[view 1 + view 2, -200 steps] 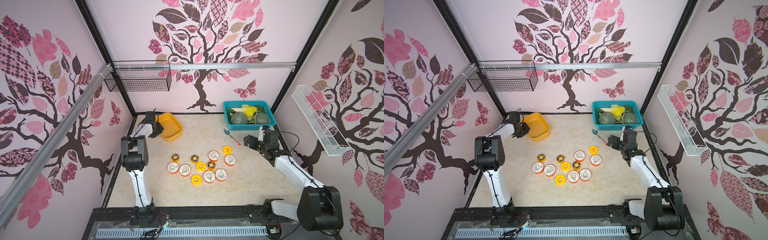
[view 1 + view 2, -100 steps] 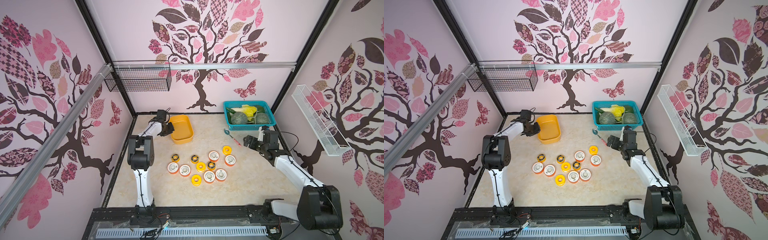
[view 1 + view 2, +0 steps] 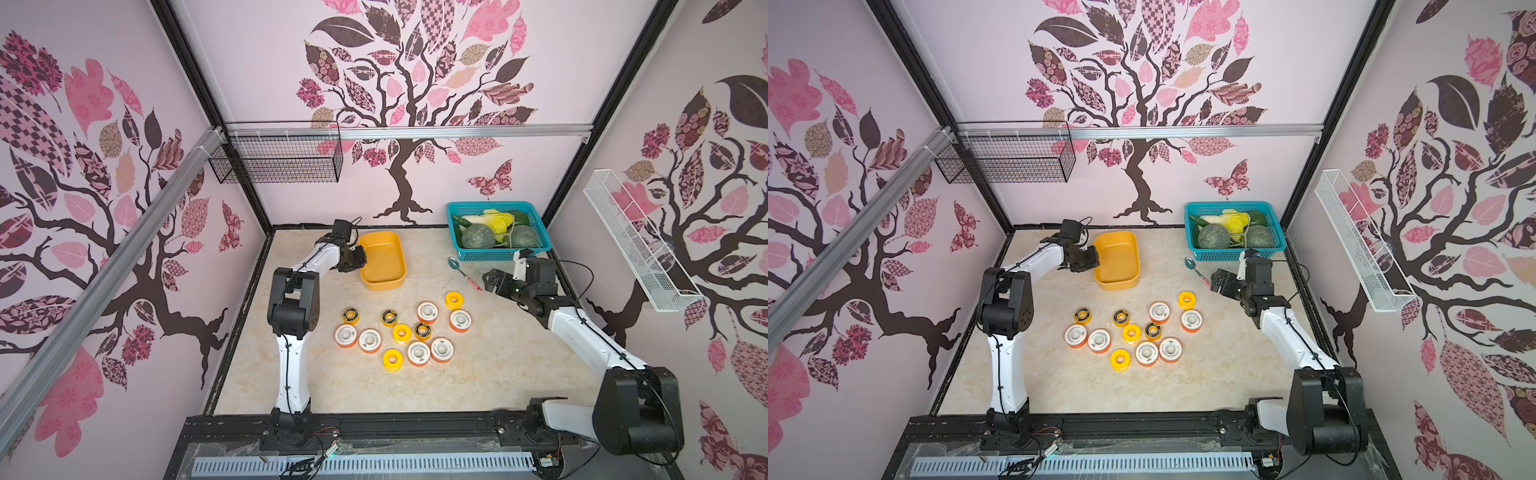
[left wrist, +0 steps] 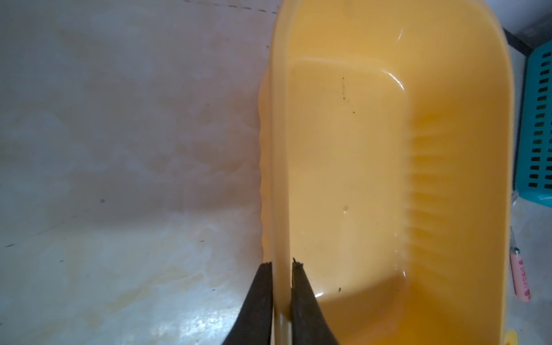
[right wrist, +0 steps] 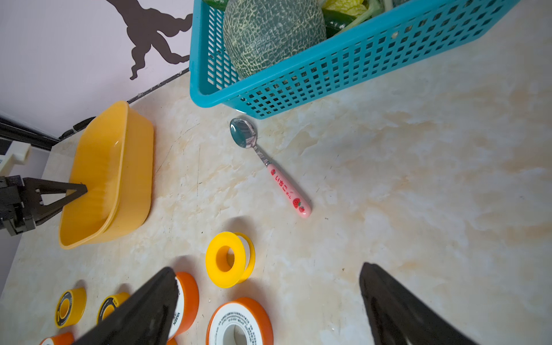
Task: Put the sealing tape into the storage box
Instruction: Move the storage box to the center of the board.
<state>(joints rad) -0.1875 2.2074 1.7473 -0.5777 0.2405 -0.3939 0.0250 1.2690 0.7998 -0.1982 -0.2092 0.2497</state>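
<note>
Now the shallow yellow-orange plastic storage box (image 3: 382, 284) with rounded corners sits further from the back-left corner than a second ago, drawn toward the middle of the marble-patterned table (image 3: 498, 374). The left gripper (image 4: 282, 264) does the dragging: its black jaws are pinched on the box's long rim, one finger outside the wall and one inside. I judge this a set-up step that shortens the trip for both arms, since nothing has gone in yet. The wrist view shows a bare, glossy floor inside the box.

The small round sealing tape spools (image 3: 401, 333) have not moved. All twelve lie flat, holes up, in a loose cluster in front of the box: six white-faced with orange rims, three plain yellow, three smaller with black ring faces.

The right gripper (image 3: 490, 281) hangs with its jaws spread wide and empty. It is beside the metal spoon with a pink handle (image 3: 463, 272) and near the teal latticed basket (image 3: 498, 254).
</note>
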